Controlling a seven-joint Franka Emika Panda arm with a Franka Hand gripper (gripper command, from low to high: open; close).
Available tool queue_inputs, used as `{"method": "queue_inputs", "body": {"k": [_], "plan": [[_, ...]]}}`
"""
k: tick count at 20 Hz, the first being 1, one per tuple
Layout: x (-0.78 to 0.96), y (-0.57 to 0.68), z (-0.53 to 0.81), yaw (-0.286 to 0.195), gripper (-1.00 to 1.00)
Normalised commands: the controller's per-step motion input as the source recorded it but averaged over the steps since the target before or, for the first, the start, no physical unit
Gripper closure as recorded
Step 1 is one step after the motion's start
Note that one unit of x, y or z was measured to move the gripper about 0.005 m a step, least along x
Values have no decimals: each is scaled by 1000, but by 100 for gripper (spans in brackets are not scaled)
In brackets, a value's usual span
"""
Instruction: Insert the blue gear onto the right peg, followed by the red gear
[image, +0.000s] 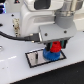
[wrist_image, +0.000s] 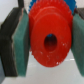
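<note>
Your Panda arm hung low over the black-framed white plate (image: 33, 58) on the table (image: 10, 70), its gripper (image: 56, 47) clenched on the red gear (image: 56, 46). In the exterior view, the red disc sat between the dark fingers directly above the blue gear (image: 50, 54), which already lay on the plate toward the exterior view's right. The right peg itself was hidden under the two gears and could not be made out.

The wrist view showed the red gear (wrist_image: 49, 40) face-on, its centre hole in plain sight, with a teal pad (wrist_image: 21, 44) pressed to one flank and the other finger (wrist_image: 79, 42) against the opposite side. A sliver of blue teeth (wrist_image: 47, 3) showed past the red rim.

By the look of it, you were on the second step: blue gear seated, red gear being brought onto the same pin. Whether the hole had caught the peg could not be told. The next move looked to call for a straight, level descent with the hole kept centred, then a release once the red disc rested on the blue.
</note>
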Motion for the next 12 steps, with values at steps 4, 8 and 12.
{"method": "queue_inputs", "body": {"k": [4, 8, 12], "plan": [[89, -119, 213, 0, 100], [54, -55, 18, 0, 100], [-81, -109, 154, 0, 100]]}}
